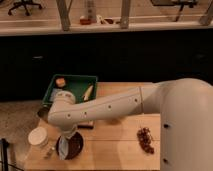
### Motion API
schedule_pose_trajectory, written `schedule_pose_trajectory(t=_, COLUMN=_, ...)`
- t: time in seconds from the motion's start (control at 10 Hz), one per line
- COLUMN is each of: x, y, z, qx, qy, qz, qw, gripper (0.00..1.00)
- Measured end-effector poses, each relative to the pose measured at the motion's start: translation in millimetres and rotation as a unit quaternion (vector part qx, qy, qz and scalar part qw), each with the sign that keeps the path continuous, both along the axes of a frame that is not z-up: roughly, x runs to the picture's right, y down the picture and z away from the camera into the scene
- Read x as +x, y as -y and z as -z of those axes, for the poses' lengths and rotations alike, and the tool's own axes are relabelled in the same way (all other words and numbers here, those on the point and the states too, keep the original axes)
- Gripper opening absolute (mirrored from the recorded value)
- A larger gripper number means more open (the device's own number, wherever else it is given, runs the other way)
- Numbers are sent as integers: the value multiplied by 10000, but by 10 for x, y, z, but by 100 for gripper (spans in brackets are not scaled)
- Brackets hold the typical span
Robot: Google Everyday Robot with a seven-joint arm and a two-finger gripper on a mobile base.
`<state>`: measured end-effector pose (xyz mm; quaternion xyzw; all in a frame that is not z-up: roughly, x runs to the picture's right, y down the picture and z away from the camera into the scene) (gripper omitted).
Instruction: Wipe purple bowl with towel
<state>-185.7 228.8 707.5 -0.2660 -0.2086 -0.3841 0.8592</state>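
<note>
The dark purple bowl [74, 145] sits on the wooden table [115, 145] near its front left corner. My gripper [63, 144] hangs down from the white arm [100, 107] over the bowl's left side. A pale strip at the gripper's tip, against the bowl's inner left wall, may be the towel; I cannot tell for sure. The arm hides the bowl's far rim.
A green bin [75, 80] at the table's back left holds an orange block [61, 81], a banana [87, 92] and a white item. A white round container [38, 136] stands left of the bowl. A dark red crumpled object [145, 139] lies at the right.
</note>
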Motion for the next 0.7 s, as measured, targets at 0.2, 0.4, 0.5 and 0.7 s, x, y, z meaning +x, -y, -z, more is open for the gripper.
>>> schedule_pose_trajectory(t=0.2, x=-71, y=-29, z=-4, qx=-118, qy=230, qz=231, qw=9994, gripper=0)
schedule_pose_trajectory(t=0.4, x=-193, y=-80, z=23, qx=-206, qy=495, qz=509, qw=9973, gripper=0)
schedule_pose_trajectory(t=0.5, x=-249, y=-116, z=43, qx=-257, qy=615, qz=643, qw=9957, gripper=0)
schedule_pose_trajectory(t=0.7, x=-371, y=-226, z=127, qx=-367, qy=862, qz=906, qw=9915, gripper=0)
